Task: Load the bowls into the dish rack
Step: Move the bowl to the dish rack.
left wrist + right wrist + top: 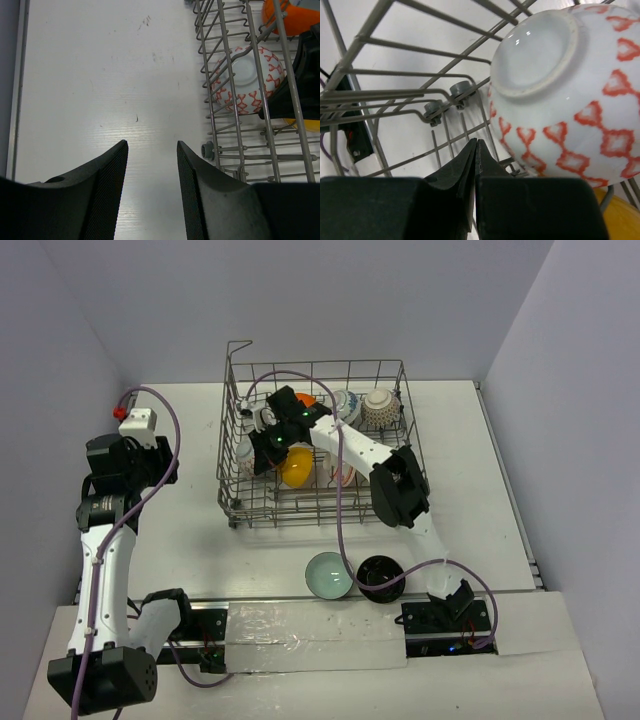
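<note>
The dish rack (300,508) is bare grey metal wire. The red-and-white bowl (570,115) looks glazed ceramic, glossy (its foot ring (537,89) duller). At six o'clock from the rack, the black bowl (381,575) shines. The tabletop (90,75) is smooth white, lightly scuffed. The pads (112,190) of the left end effector (151,150) are matt black, finely ribbed.

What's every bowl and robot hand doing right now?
dish rack, holding several bowls.
red-and-white bowl, in the rack, tipped on its side.
yellow bowl, in the rack.
orange bowl, in the rack.
white-patterned bowl, in the rack.
teal bowl, upright on the table.
black bowl, upright on the table.
left gripper, open, empty.
right gripper, shut, empty, in the rack.
</note>
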Controlling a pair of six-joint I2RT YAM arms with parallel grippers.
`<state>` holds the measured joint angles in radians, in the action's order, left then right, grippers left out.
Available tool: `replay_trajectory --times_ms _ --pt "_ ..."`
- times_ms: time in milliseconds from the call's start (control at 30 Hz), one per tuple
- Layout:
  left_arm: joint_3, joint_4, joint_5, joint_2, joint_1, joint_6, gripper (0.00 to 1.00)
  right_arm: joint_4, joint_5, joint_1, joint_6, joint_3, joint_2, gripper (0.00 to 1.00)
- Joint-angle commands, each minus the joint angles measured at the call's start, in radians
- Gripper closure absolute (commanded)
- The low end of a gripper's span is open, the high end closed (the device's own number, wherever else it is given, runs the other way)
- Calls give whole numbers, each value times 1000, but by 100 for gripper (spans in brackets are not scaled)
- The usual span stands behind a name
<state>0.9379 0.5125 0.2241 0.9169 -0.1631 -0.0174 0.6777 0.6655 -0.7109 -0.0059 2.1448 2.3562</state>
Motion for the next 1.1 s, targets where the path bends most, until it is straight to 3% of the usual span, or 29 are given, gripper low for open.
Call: replay_trajectory --times_ms 0,1067 --pt "-5 -42 26 -24 0 -1 50 -21 -36 -5 -9 64 29 94" --pt "-17 -46 37 -32 -1 -1 49 -72 -175 13 46 168 92 94"
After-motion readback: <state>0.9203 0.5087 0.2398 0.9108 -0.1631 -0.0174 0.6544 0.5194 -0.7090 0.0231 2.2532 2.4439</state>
